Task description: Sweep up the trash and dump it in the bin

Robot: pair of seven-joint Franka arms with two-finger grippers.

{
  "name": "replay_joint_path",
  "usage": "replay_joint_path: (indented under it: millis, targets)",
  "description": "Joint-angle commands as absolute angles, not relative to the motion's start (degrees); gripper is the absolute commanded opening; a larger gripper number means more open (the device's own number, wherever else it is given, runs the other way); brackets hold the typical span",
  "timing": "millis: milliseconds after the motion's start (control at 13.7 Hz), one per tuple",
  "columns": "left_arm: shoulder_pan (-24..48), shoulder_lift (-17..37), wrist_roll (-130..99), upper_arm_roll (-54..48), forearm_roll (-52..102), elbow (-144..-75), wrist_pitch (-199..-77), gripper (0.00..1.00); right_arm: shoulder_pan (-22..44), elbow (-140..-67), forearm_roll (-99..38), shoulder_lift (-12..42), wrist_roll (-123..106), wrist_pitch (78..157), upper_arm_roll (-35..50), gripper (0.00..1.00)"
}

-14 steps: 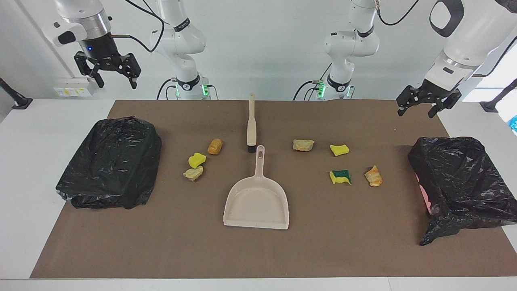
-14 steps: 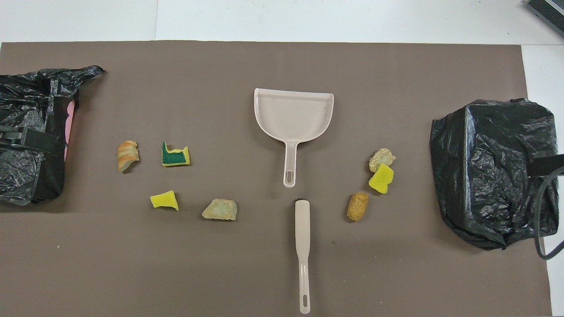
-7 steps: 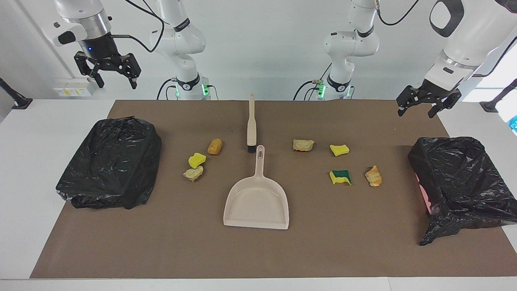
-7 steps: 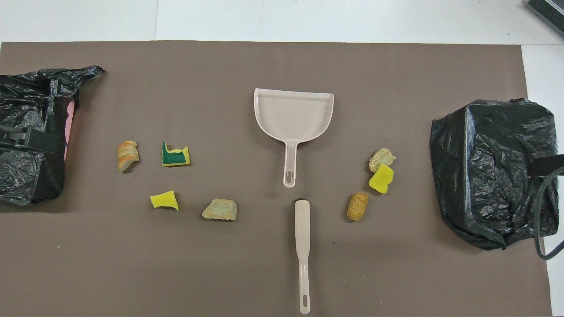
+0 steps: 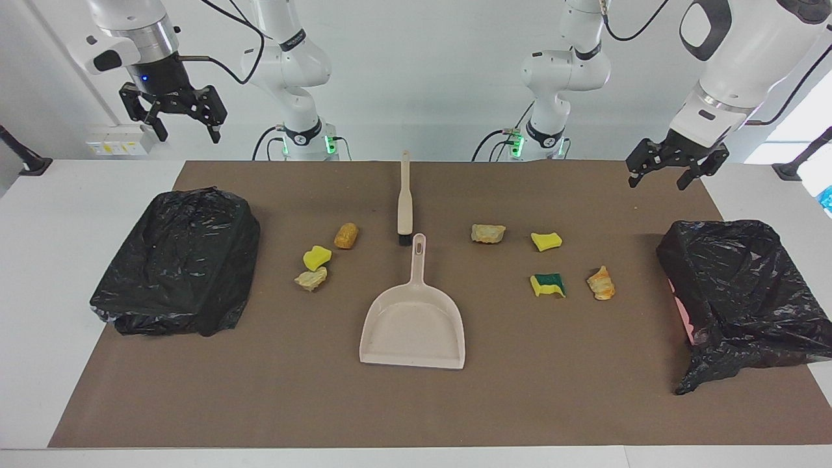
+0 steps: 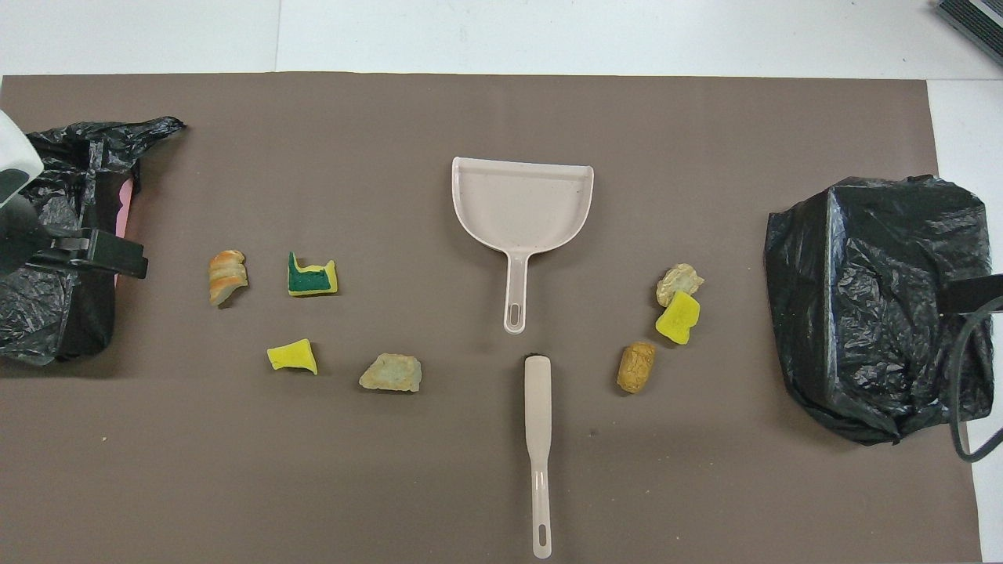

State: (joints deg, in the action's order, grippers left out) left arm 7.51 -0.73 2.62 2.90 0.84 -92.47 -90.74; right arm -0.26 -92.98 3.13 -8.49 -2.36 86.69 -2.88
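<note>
Brown mat (image 5: 273, 403) covers the white worktop; beige plastic dustpan (image 5: 413, 330) and beige black-bristled brush (image 5: 404, 198) lie mid-mat between scattered sponge-and-bread trash bits (image 5: 547, 285), likely for reach by either arm. Left gripper (image 5: 676, 170) hangs spread and empty near its black-bagged bin (image 5: 747, 292); right gripper (image 5: 174, 116), also spread, waits high above the other black-bagged bin (image 5: 179, 260).

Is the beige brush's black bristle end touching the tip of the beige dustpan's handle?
Apart. The overhead view shows a strip of brown mat between the beige brush's black bristle end and the beige dustpan's handle tip; the facing view has them overlapping.

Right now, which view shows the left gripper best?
The facing view: the left gripper is seen whole, fingers open, raised near the black-bagged bin. The overhead view catches only part of it at the frame edge, over that bin.
</note>
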Motion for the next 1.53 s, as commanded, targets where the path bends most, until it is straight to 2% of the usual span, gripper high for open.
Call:
replay_joint_path:
  millis: [0, 219, 1095, 1460]
  targets:
    - [8.26, -3.77, 1.93, 3.43, 0.97, -96.67, -91.31, 1.00, -0.44, -93.16, 2.20, -8.79, -3.78, 86.22, -2.90, 1.00]
    - [10.19, -4.57, 1.85, 3.43, 0.97, -99.66, -93.24, 1.00, -0.44, -93.16, 2.20, -8.79, -3.78, 86.22, -2.90, 1.00]
    - [25.57, -5.80, -12.30, 3.34, 1.14, -113.02, -106.16, 1.00, -0.44, -93.16, 2.20, -8.79, -3.78, 86.22, -2.90, 1.00]
    - [36.11, -10.80, -20.29, 3.34, 1.41, -123.82, -114.52, 1.00, -0.44, -93.25, 2.20, -8.88, -3.95, 85.87, -2.81, 1.00]
